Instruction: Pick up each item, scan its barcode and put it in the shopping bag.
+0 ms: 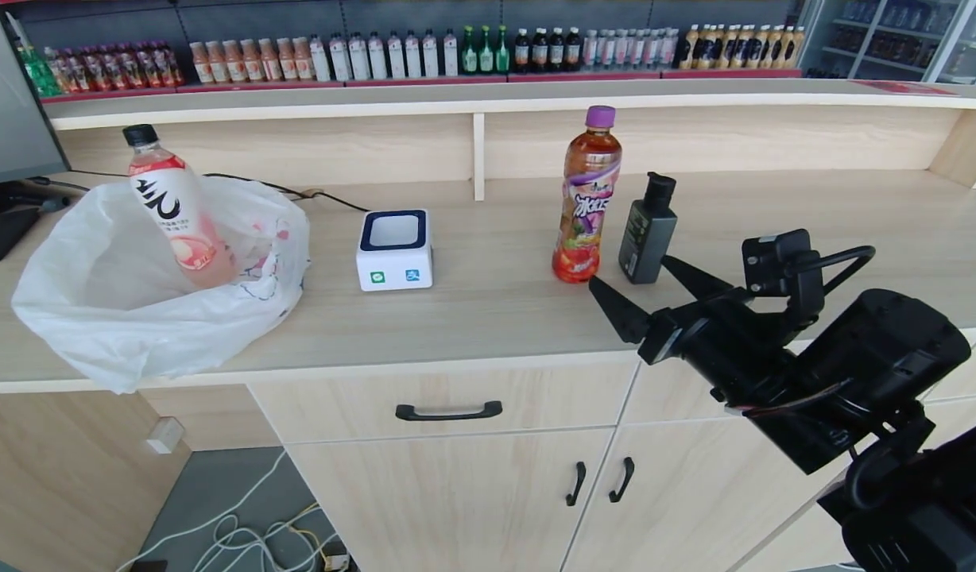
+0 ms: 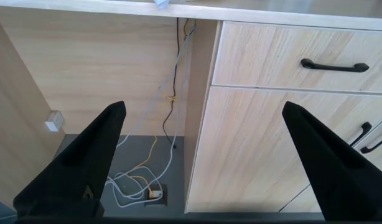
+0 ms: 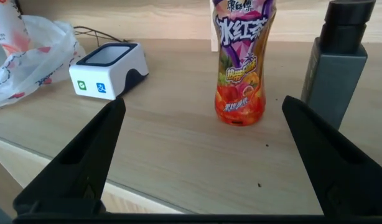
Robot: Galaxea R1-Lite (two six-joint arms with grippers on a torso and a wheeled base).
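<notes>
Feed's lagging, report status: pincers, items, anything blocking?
Right pincer open, facing tea bottle. Left pincer open, low by cupboard. Pink bottle in shopping bag. Grey bottle close beside tea bottle.

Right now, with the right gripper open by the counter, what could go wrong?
The orange tea bottle with purple cap stands close beside the dark grey pump bottle; the open right gripper could knock either over. The black-capped pink bottle leans in the limp white plastic bag; another item might tip it.

Worktop: pale wood grain, smooth, matt. Shopping bag: thin translucent white plastic, crinkled, glossy. Pink bottle and orange bottle: clear glossy plastic, printed film labels. Scanner: white plastic, glossy top panel. Dark bottle: matt grey plastic.
</notes>
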